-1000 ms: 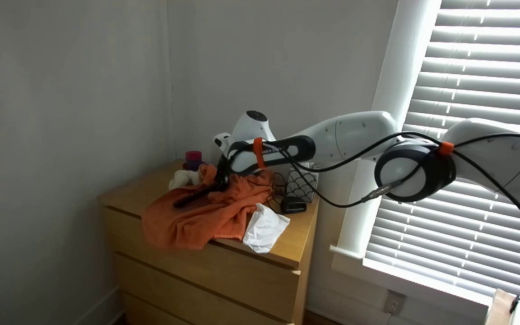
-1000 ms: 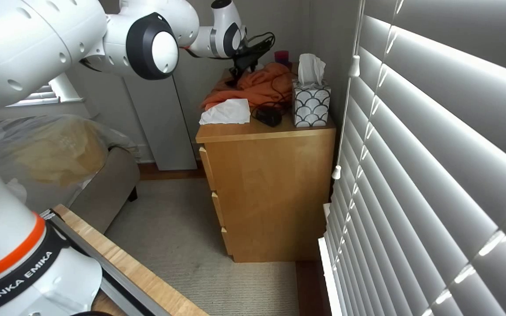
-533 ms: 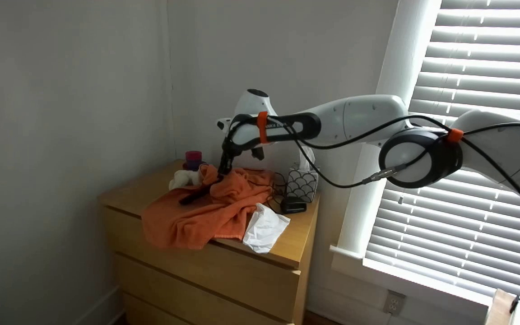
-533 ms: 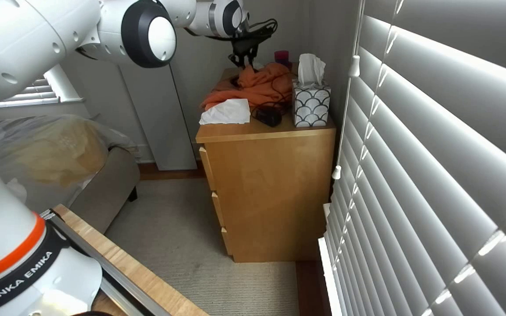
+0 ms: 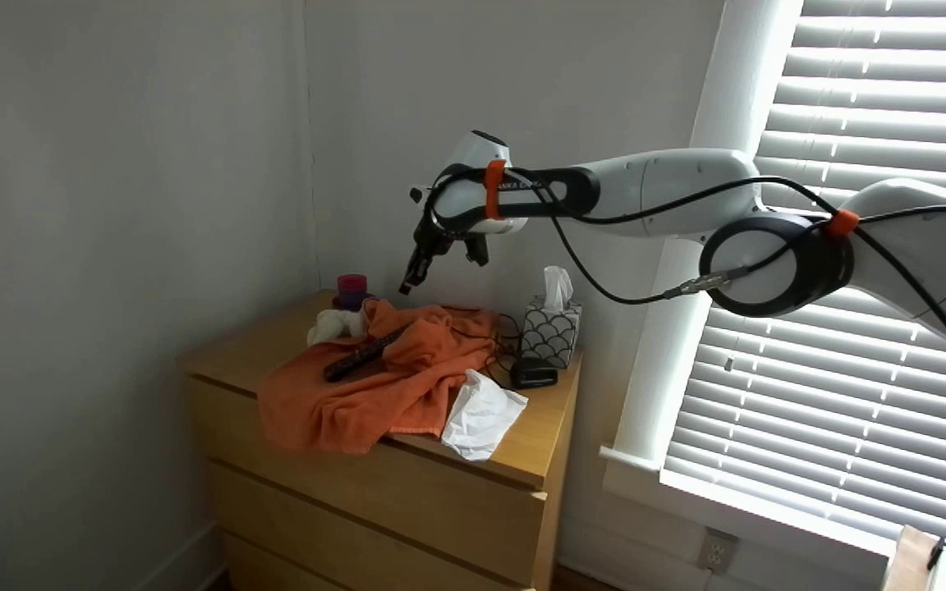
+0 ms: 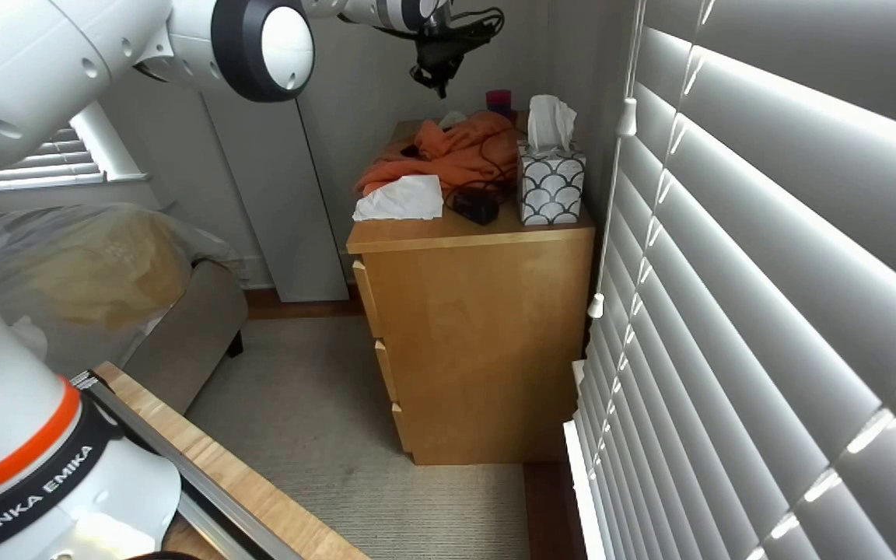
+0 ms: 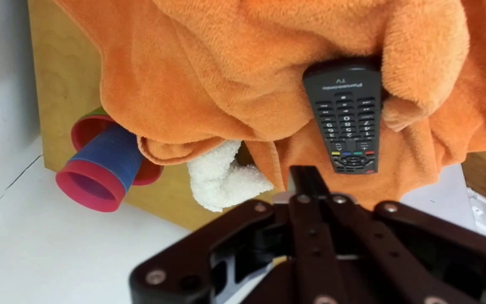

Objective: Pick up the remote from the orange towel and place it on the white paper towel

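The black remote (image 7: 348, 118), buttons up, lies on the rumpled orange towel (image 5: 333, 419), one fold resting against its side. An exterior view shows the remote (image 5: 366, 355) slanting across the cloth; elsewhere only a dark bit of the remote (image 6: 411, 152) peeks out of the folds. My gripper (image 7: 310, 179) is shut, its fingertips together with nothing between them. In an exterior view the gripper (image 5: 406, 287) hangs in the air above the towel, clear of the remote. The white paper towel (image 5: 485, 414) is spread at the front edge of the dresser, beside the orange towel.
A fluffy white cloth (image 7: 226, 181) and stacked coloured cups (image 7: 112, 156) stand behind the towel. A patterned tissue box (image 6: 553, 187) and a black adapter (image 6: 477, 204) with its cable occupy the window end of the dresser (image 5: 407, 492).
My gripper has risen from beside the remote to well above the towel, and its fingers have come together. The remote stays behind on the orange towel.
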